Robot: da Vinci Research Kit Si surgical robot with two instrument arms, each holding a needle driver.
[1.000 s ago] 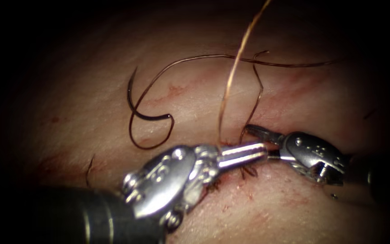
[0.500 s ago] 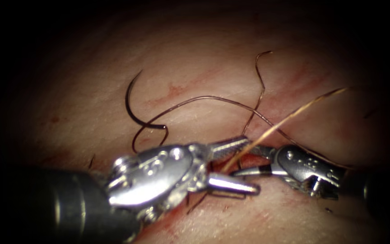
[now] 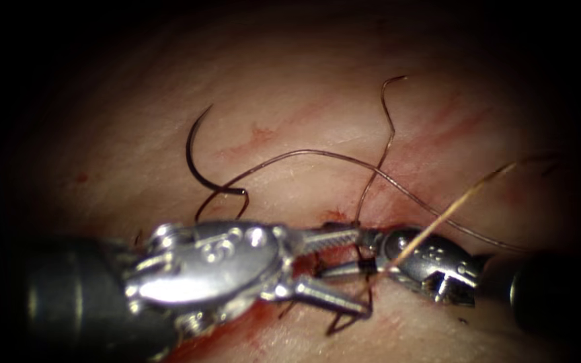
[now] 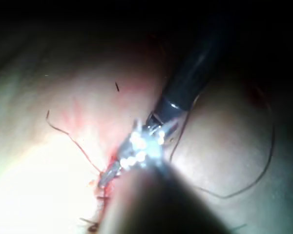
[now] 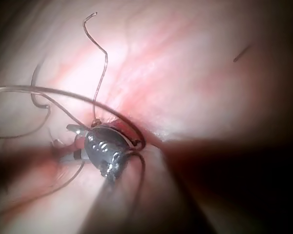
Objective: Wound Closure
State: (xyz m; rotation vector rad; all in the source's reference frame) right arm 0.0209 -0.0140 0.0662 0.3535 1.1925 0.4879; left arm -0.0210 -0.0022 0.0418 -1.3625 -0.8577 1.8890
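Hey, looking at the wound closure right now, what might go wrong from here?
1. The left gripper and right gripper are both open, apparently holding nothing, and interleaved at the cut. Closing either could pinch the tissue or the other tool.
2. Loose thread loops around them, and one strand crosses the right tool, so it may snag.
3. The needle lies free on the tissue to their left, apparently not in it. Tugged thread could drag it.

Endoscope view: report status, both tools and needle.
Left tool jaws open, holding nothing. Right tool jaws open at the cut, thread draped over it. Needle free on tissue, left of cut.
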